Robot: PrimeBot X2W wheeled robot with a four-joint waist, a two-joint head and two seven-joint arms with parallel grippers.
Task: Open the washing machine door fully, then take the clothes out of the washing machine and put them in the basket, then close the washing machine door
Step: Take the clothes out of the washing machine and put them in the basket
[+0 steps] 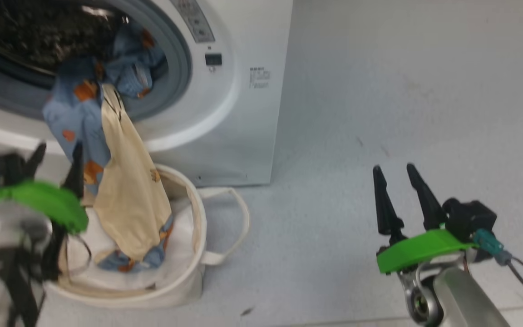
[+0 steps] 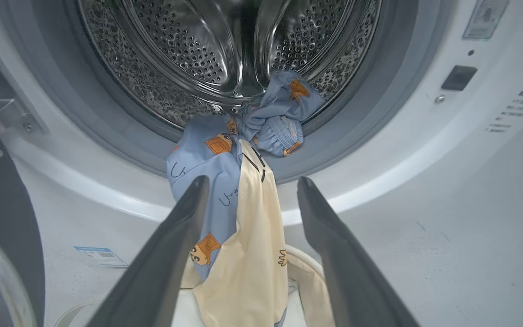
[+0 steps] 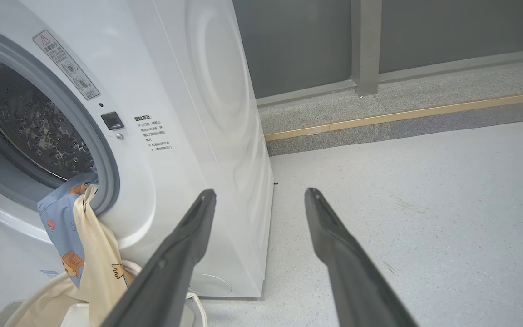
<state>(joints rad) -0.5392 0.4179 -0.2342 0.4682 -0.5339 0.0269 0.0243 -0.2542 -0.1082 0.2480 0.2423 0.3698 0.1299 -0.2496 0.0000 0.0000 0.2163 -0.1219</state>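
Clothes (image 1: 125, 195) trail from washing machine (image 1: 243, 113) into basket (image 1: 199, 227).
Left claw (image 1: 59, 149) spread beside them; right claw (image 1: 393, 169) spread over the floor (image 1: 379, 100), right.

Pale grey speckled floor (image 1: 402, 91) bearing two items.
The washing machine (image 1: 243, 127) is standing directly on the floor, its base meeting bare flooring along the front and side. The basket (image 1: 189, 290) is sitting on the floor just in front of the machine's base, with one loop handle (image 1: 244, 213) drooping outward over the bare surface. A small dark fleck (image 1: 246, 311) is lying on the floor near the basket. In the right wrist view the floor is running back to a raised grey kerb (image 3: 425, 93) edged with a tan strip (image 3: 402, 116).
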